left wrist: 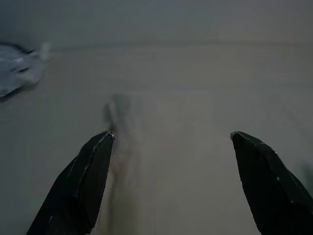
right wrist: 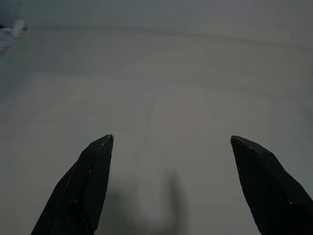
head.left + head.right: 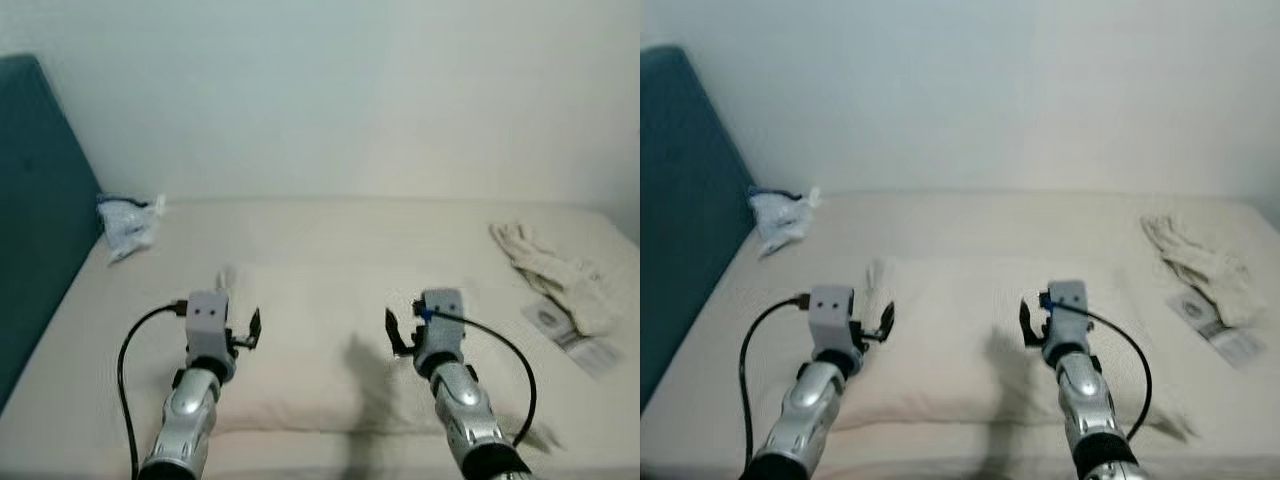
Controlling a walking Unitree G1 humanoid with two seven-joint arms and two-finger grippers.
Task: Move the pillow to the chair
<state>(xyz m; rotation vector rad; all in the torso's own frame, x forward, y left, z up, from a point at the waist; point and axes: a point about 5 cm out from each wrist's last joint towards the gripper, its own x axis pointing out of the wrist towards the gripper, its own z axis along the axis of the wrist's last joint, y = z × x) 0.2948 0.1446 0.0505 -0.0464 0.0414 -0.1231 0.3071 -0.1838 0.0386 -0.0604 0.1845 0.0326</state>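
Observation:
A flat cream pillow [image 3: 320,345] lies across the middle of the bed, nearly the same colour as the sheet. My left gripper [image 3: 243,330] hovers over the pillow's left end, fingers [image 1: 80,186] spread wide and holding nothing. Over the pillow's right half, my right gripper [image 3: 400,332] is open too, and it casts a shadow on the fabric. In the right wrist view the pillow surface [image 2: 171,112] lies just ahead between the black fingers [image 2: 266,186]. In the left wrist view the pillow's left edge [image 1: 117,127] lies near one fingertip.
The bed [image 3: 330,230] runs to a pale wall. A teal headboard [image 3: 35,200] stands on the left. A crumpled plastic bag [image 3: 128,225] lies at the bed's far left corner. A white cloth [image 3: 555,270] and a printed packet [image 3: 578,338] lie at the right.

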